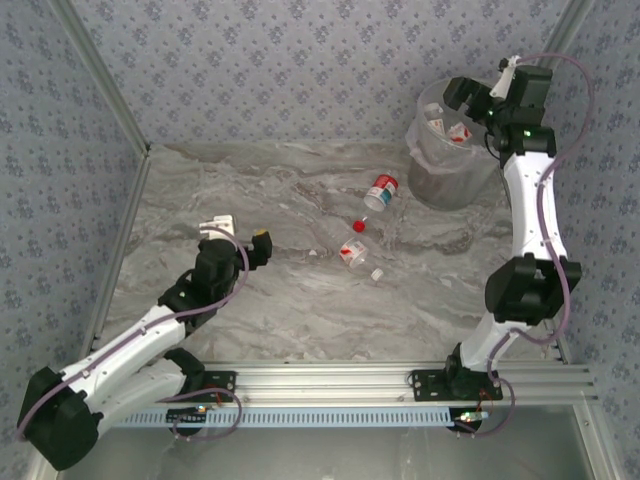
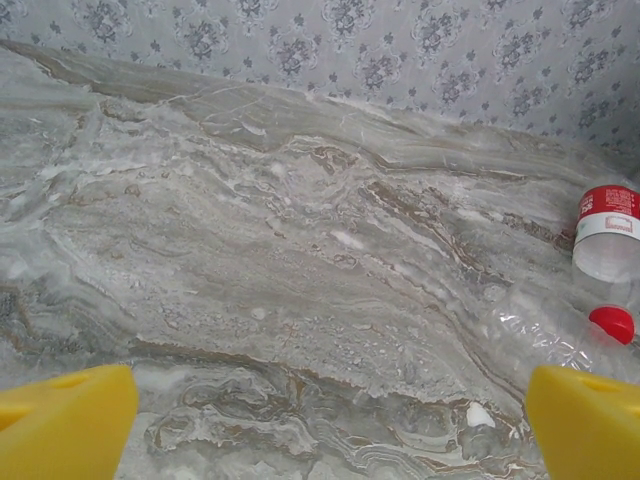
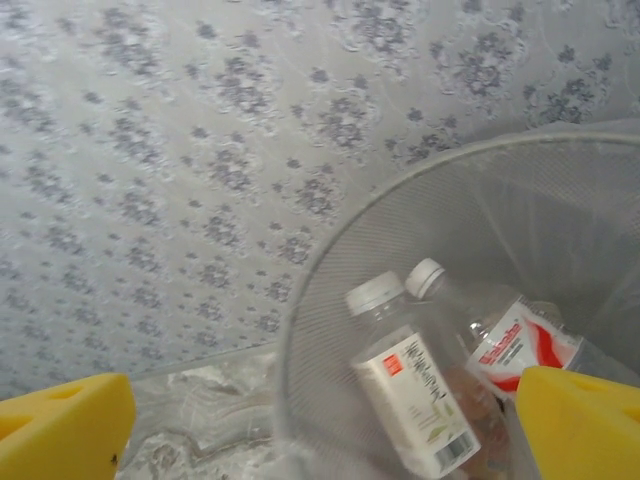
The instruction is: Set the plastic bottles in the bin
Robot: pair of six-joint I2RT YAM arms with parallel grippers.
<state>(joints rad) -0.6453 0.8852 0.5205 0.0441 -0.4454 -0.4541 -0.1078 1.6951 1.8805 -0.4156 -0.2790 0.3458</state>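
Note:
The bin (image 1: 440, 160) stands at the table's far right corner, and my right gripper (image 1: 488, 102) hovers over its rim, open and holding nothing. Looking down from the right wrist, the bin (image 3: 400, 230) holds a white-capped bottle with a white label (image 3: 415, 385) and another with a red-and-white label (image 3: 515, 345); the right gripper (image 3: 325, 425) has its yellow pads (image 3: 60, 425) far apart. On the table lie a red-labelled bottle (image 1: 381, 191) and a clear bottle with red on it (image 1: 352, 250). My left gripper (image 1: 242, 233) is open, low over the marble to their left. The left wrist view shows the red-labelled bottle (image 2: 608, 235) and a crushed clear bottle (image 2: 560, 330) at the right edge, beyond the left gripper (image 2: 325, 425).
A white cap (image 1: 377, 273) is on the clear bottle. Patterned walls close in the marble table (image 1: 250, 190) at the back and both sides. An aluminium rail (image 1: 330, 380) runs along the near edge by the arm bases.

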